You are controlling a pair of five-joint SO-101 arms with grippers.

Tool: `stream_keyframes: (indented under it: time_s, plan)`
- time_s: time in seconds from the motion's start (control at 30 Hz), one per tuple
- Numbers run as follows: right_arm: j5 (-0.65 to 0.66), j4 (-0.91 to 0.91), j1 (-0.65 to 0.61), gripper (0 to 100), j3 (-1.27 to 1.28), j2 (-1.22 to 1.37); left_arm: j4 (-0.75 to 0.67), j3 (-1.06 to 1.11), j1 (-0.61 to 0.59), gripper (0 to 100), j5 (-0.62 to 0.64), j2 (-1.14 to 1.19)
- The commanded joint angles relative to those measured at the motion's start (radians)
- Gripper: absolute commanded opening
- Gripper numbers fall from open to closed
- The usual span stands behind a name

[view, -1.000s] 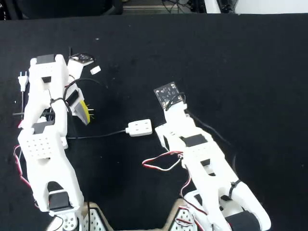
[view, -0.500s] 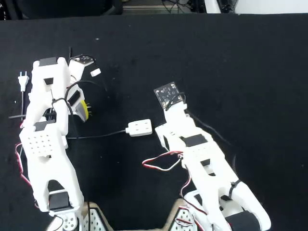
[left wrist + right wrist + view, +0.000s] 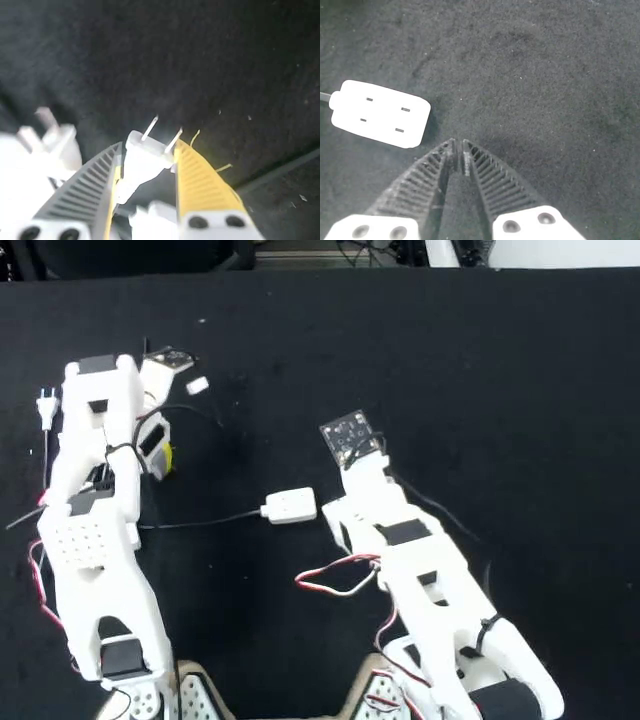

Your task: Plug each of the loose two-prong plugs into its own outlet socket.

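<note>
White two-prong plug (image 3: 144, 159) is clamped in the left gripper (image 3: 148, 145), prongs pointing outward, near the table's (image 3: 500, 390) left edge. Right gripper (image 3: 458, 149), fingers together and empty, hovers just beside the outlet socket (image 3: 380, 114) mid-table.

The outlet socket (image 3: 290, 505) lies mid-table between the arms. One plug (image 3: 145, 155) sits in the left gripper (image 3: 148, 146); a second plug (image 3: 45, 406) lies far left.
</note>
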Motion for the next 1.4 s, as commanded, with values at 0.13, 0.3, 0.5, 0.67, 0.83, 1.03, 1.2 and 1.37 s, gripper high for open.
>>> stream_keyframes:
  time_s: [0.13,0.3,0.5,0.67,0.83,1.03,1.2,1.37]
  plan:
    - [0.002,-0.017,0.043,1.1,-0.012,-0.045,0.173,-0.050,0.061,5,-0.002,-0.281]
    - [-0.081,-0.025,0.236,1.1,-0.008,-0.122,0.252,-0.041,0.145,5,0.058,-0.367]
    - [-0.161,-0.026,0.293,1.1,0.047,-0.223,0.239,-0.051,0.302,6,0.239,-0.428]
    - [-0.166,-0.026,0.298,1.1,0.082,-0.292,0.176,-0.041,0.460,6,0.396,-0.436]
    - [-0.167,-0.068,0.299,1.1,0.128,-0.341,0.071,-0.050,0.618,6,0.526,-0.436]
    - [-0.169,-0.091,0.308,1.1,0.154,-0.383,-0.046,-0.039,0.677,18,0.649,-0.434]
    - [-0.238,-0.097,0.364,1.1,0.153,-0.389,-0.043,-0.039,0.682,22,0.717,-0.434]
    - [-0.261,-0.097,0.359,1.1,0.153,-0.389,-0.040,-0.039,0.679,22,0.723,-0.434]
